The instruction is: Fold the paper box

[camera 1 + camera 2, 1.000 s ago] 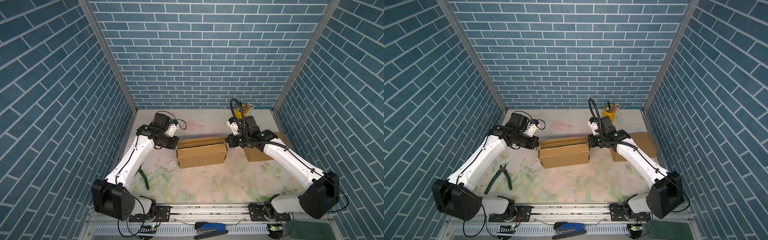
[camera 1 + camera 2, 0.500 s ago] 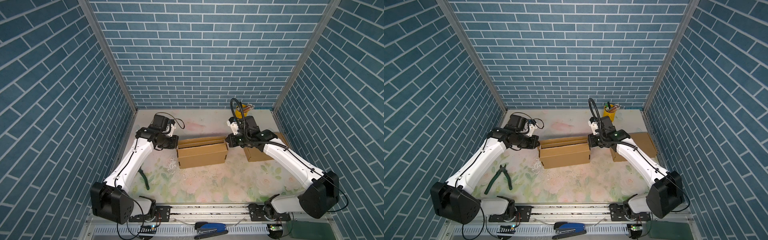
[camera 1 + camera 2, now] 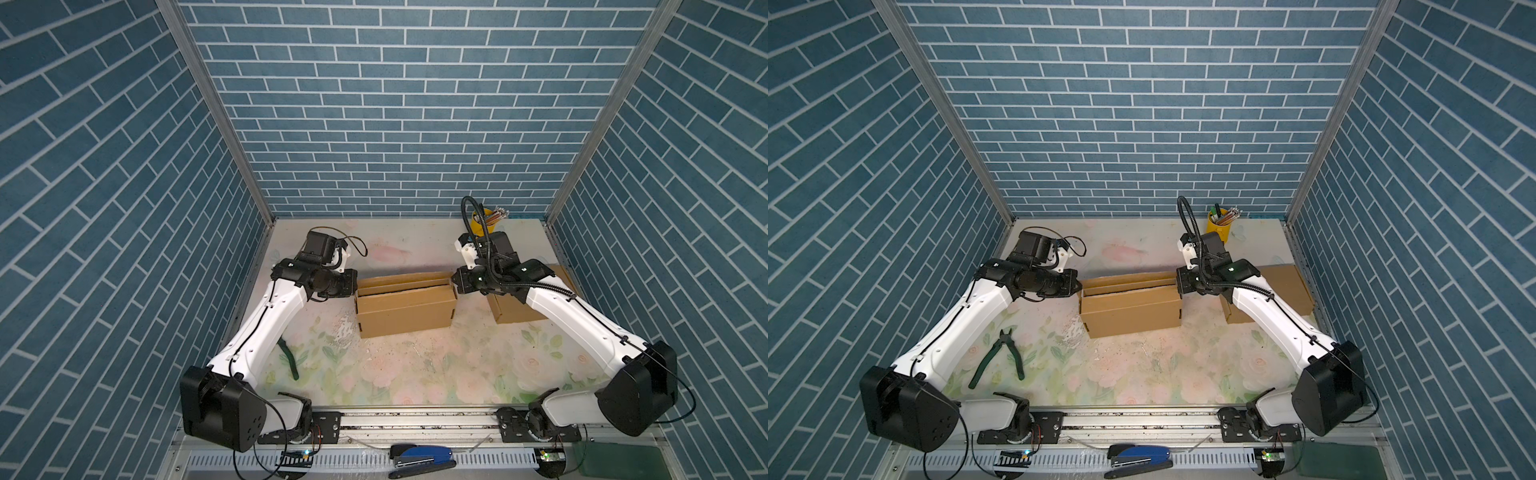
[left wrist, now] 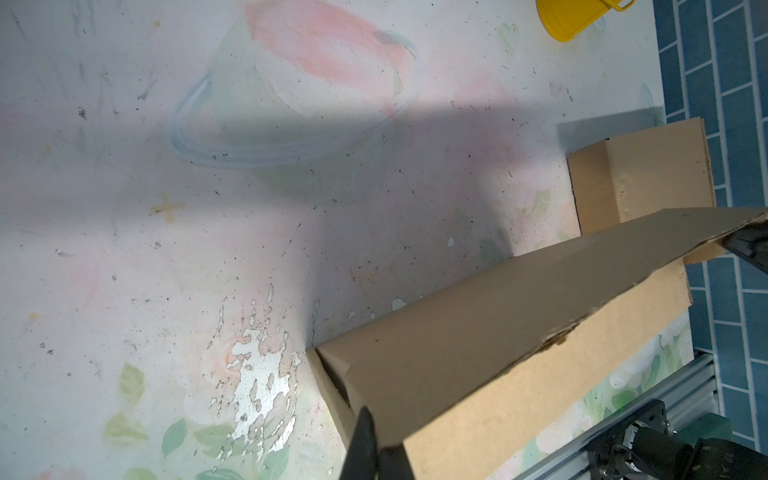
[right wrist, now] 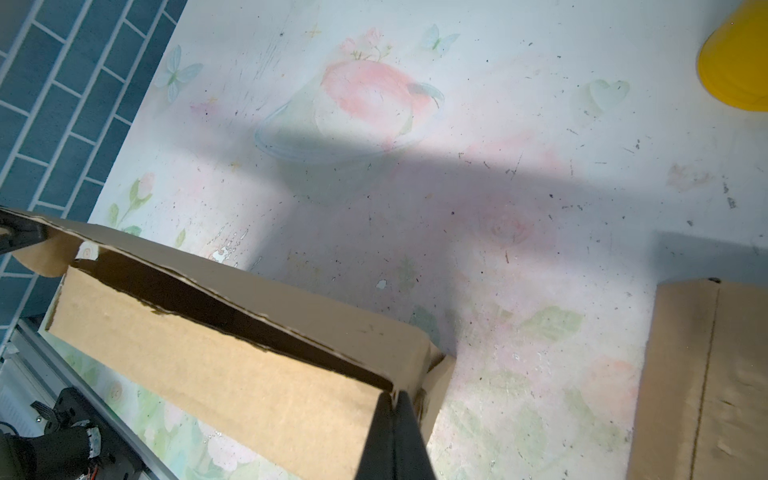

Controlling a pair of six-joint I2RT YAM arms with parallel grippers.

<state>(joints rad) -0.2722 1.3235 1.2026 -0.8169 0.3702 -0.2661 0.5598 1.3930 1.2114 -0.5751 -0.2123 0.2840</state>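
The brown paper box (image 3: 405,309) (image 3: 1129,309) stands in the middle of the table, long side toward the front, with its top slightly open and flaps standing along the back. My left gripper (image 3: 355,286) (image 3: 1079,286) is at the box's left end. In the left wrist view this gripper (image 4: 378,430) is shut on a corner of a cardboard panel (image 4: 478,332). My right gripper (image 3: 455,285) (image 3: 1178,286) is at the box's right end. In the right wrist view it (image 5: 392,397) is pinched shut on the corner of the box wall (image 5: 232,365).
A second cardboard box (image 3: 519,309) (image 3: 1289,286) lies behind the right arm. A yellow pencil cup (image 3: 491,221) (image 3: 1219,224) stands at the back right. Green-handled pliers (image 3: 1000,359) lie front left. A blue stapler (image 3: 419,456) rests on the front rail.
The left arm's wrist has shifted slightly toward the front, with its gripper still at the box's left end. The box and the right arm have hardly moved.
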